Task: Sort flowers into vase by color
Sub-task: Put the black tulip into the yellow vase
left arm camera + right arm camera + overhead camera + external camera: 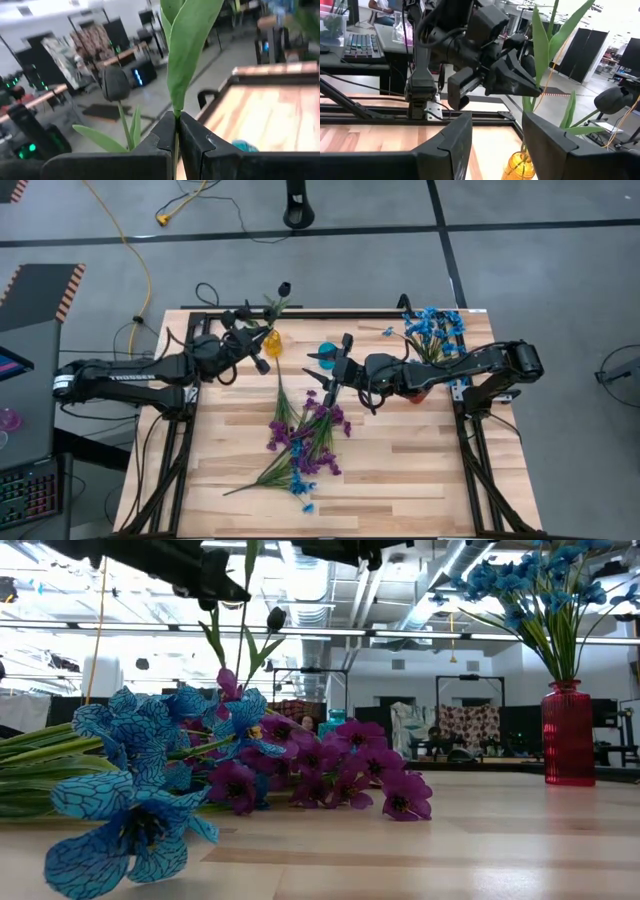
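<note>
A dark-blossomed flower (115, 82) with a thin green stem and long leaves stands upright over the yellow vase (272, 342) near the table's far edge. My left gripper (177, 135) is shut on its stem, right above that vase (520, 167). My right gripper (497, 135) is open and holds nothing. It hovers mid-table (330, 370) beside a teal vase (327, 352), facing the left gripper (520, 85). Purple and blue flowers (300, 442) lie in a loose pile on the table. Several blue flowers (432, 328) stand in a red vase (568, 730). My left gripper pinches the dark flower's green stem (176, 116) between its two fingertips, just below a long leaf. The fingers come level from the table's left side and lie across the stem. The stem stands upright, and its lower part runs down into the yellow vase's mouth (522, 150).
The flower pile (250, 760) covers the table's middle and near part. The red vase stands at the far right corner. A black metal frame (470, 430) runs along the table's edges. Bare wood (410, 460) lies to the pile's right.
</note>
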You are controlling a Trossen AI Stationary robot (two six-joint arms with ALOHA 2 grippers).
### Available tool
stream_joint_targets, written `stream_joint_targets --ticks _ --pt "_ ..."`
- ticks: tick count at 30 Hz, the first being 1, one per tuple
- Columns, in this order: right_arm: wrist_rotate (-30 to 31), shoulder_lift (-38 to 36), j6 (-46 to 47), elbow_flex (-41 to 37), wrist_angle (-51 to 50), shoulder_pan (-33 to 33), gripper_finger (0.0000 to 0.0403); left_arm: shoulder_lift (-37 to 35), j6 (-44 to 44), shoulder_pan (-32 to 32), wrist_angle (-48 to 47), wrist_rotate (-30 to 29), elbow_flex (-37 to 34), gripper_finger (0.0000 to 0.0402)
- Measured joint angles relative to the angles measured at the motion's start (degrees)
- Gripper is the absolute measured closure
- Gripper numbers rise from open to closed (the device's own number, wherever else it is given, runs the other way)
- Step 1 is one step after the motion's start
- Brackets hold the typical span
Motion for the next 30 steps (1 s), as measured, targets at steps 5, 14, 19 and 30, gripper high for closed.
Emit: stream_joint_targets --ticks 5,14,19,30 --pt "0.0 0.0 0.0 0.0 -0.5 0.0 0.0204 0.0 3.2 0.4 10.6 -0.9 -4.9 0.0401" --pt "0.0 0.0 0.2 0.0 -0.6 0.0 0.0204 0.0 2.6 3.5 11.0 -1.5 -6.9 0.0401" --pt "0.0 0.0 0.2 0.0 -0.8 0.0 0.0204 0.0 0.8 5.2 11.1 1.0 -6.9 0.0401" --pt "0.0 0.0 1.3 0.0 -2.7 0.0 0.0204 0.0 -6.4 8.4 7.9 1.5 -6.9 0.0401"
